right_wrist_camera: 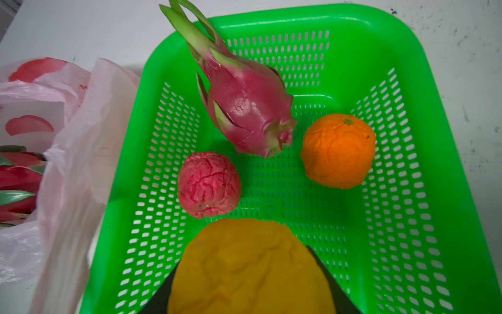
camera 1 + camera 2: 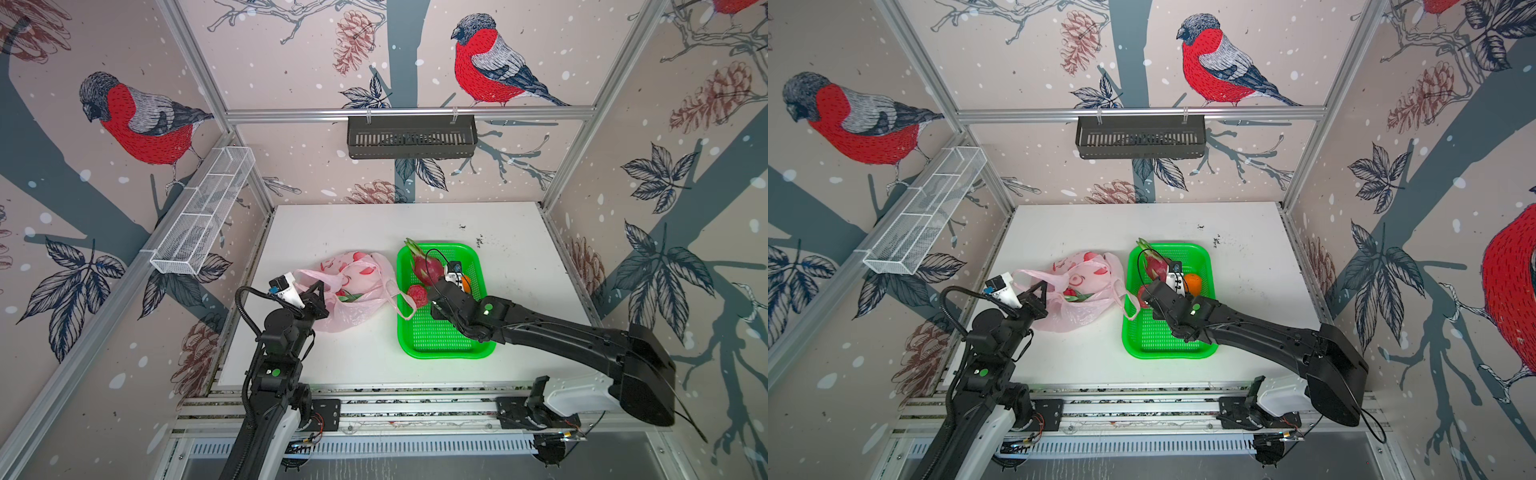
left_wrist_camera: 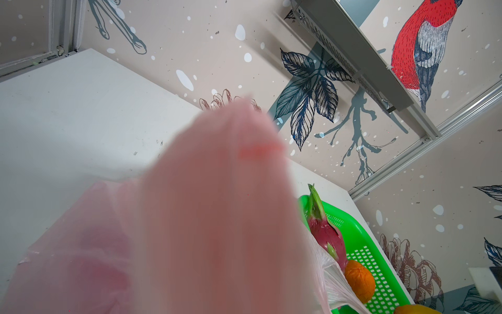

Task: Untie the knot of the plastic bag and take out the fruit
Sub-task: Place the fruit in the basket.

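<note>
The pale-pink plastic bag (image 2: pixel 353 318) lies open on the white table, left of the green tray (image 2: pixel 449 353). No knot is in view; one loose loop handle (image 2: pixel 401 305) drapes over the tray's rim. My left gripper (image 2: pixel 318 291) is shut on the bag's rim and holds it up; blurred pink film hides it in the left wrist view. One dragon fruit (image 2: pixel 348 296) is still inside the bag. In the tray lie a dragon fruit (image 1: pixel 244 108), a bumpy red fruit (image 1: pixel 209 185) and an orange citrus (image 1: pixel 338 151). My right gripper (image 1: pixel 244 263) holds a second orange citrus above the tray floor.
A black slotted basket (image 2: pixel 411 137) hangs on the back rail. A white wire basket (image 2: pixel 203 212) is fixed along the left wall. Bare table (image 2: pixel 353 228) stretches behind the bag and tray. The right arm reaches over the tray's near half.
</note>
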